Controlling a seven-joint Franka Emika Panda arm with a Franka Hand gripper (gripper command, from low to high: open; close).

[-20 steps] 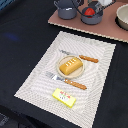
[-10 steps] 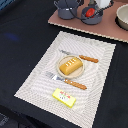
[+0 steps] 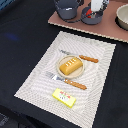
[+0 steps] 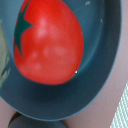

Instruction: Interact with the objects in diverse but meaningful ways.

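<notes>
The red tomato [image 4: 47, 42] with its green star stem fills the wrist view and lies in the grey pan [image 4: 100, 75]. In the exterior view the white gripper [image 3: 96, 9] hangs right over that pan [image 3: 93, 20] at the back, with a bit of red tomato [image 3: 89, 13] beside it. Its fingers are not shown clearly, so whether they are open or shut is unclear. The grey-blue pot [image 3: 67, 9] stands to the pan's left in the exterior view. A golden bread loaf [image 3: 70, 65] rests on a small plate on the striped mat. The yellow butter block [image 3: 65, 97] lies near the mat's front edge.
A knife [image 3: 80, 57] and a fork [image 3: 67, 81] with orange handles flank the loaf's plate. The pot and pan stand on a pinkish board [image 3: 107, 29], with a beige bowl [image 3: 122, 17] at the exterior view's right. The table around the placemat [image 3: 35, 80] is dark.
</notes>
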